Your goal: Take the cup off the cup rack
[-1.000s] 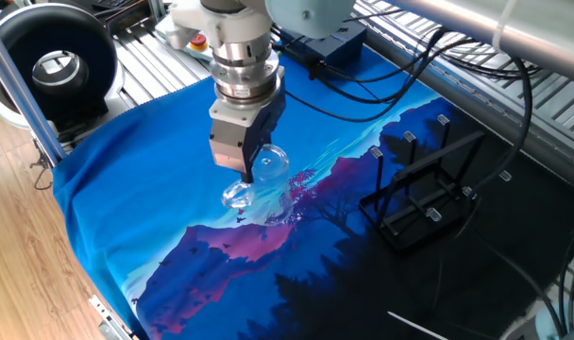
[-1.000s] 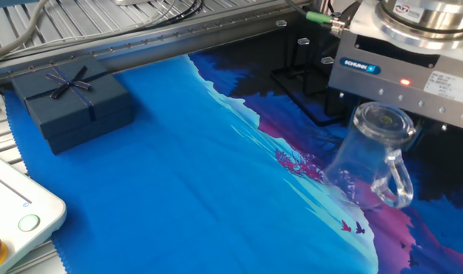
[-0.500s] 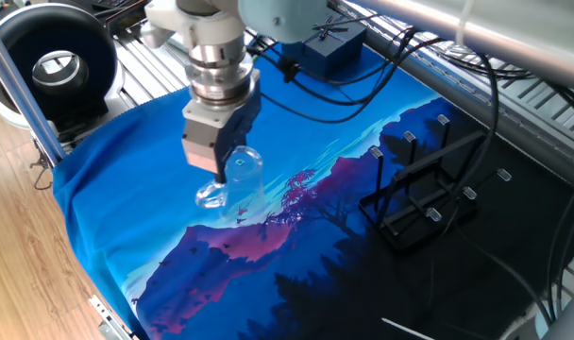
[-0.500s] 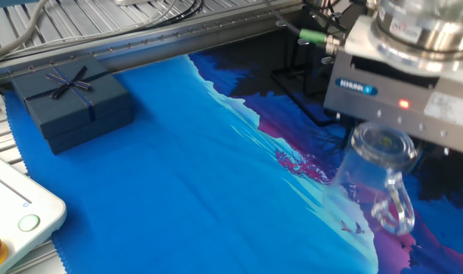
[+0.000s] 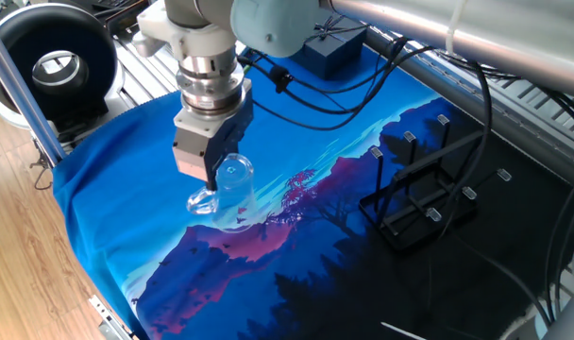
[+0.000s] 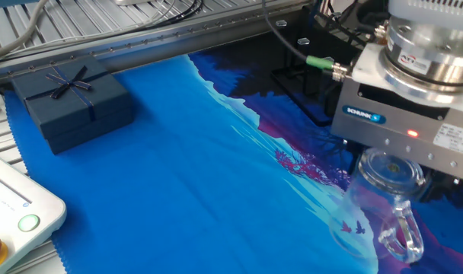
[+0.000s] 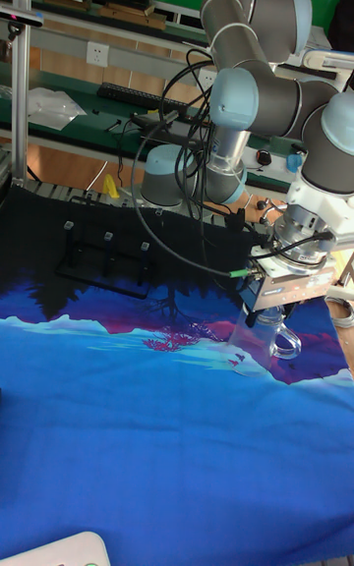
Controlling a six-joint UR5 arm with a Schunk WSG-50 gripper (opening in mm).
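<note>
The cup (image 5: 233, 192) is clear glass with a loop handle (image 5: 200, 201) pointing left. It hangs upside down just over the blue cloth, well left of the cup rack (image 5: 421, 196). My gripper (image 5: 221, 174) comes down from above and is shut on the cup's upper end. In the other fixed view the cup (image 6: 375, 204) sits under the gripper body with its handle toward the camera, and the cup rack (image 6: 306, 70) is behind it. The tall fixed view shows the cup (image 7: 267, 332) at the right and the cup rack (image 7: 102, 257) at the left. Nothing hangs on the rack's pegs.
A dark blue gift box (image 6: 71, 97) lies at the cloth's far corner. A white button box (image 6: 9, 222) sits at the near left edge. A round black device (image 5: 56, 59) stands off the table's back left. Cables (image 5: 362, 90) trail from the arm over the cloth.
My gripper has carried the cup further left, away from the rack, and lower toward the cloth. The cup still hangs upside down.
</note>
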